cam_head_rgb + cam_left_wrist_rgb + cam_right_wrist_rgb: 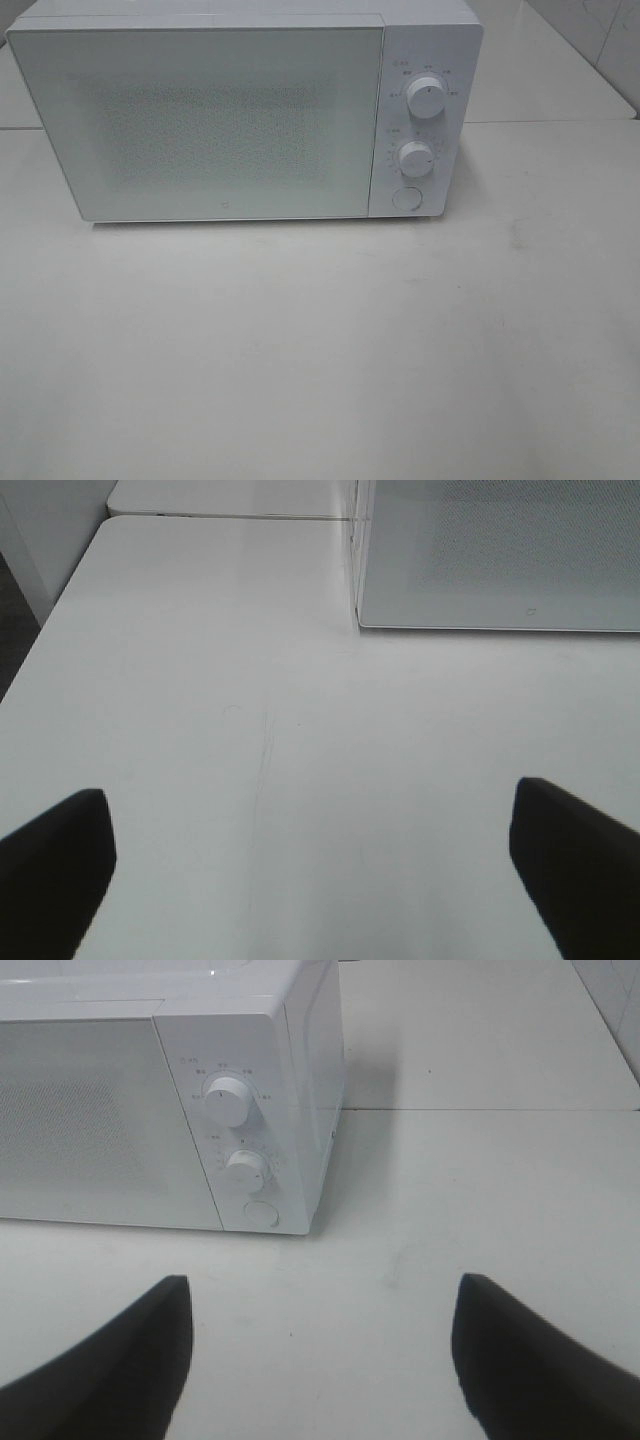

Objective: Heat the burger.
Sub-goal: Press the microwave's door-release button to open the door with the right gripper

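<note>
Burger not visible in any view; location can't be told, so no way to place it against the fingers. Microwave (200, 120) at back of table (320, 350), door shut; upper knob (427, 101), lower knob (415, 158) and round button (406, 197) on microwave's right panel. Left gripper (310, 795) in front of microwave's left front corner, fingers (60, 860) spread wide, only bare tabletop between. Right gripper (322, 1282) in front of microwave's control panel, fingers (120, 1360) apart, gripping nothing. Both grippers clear of the microwave, no contact.
</note>
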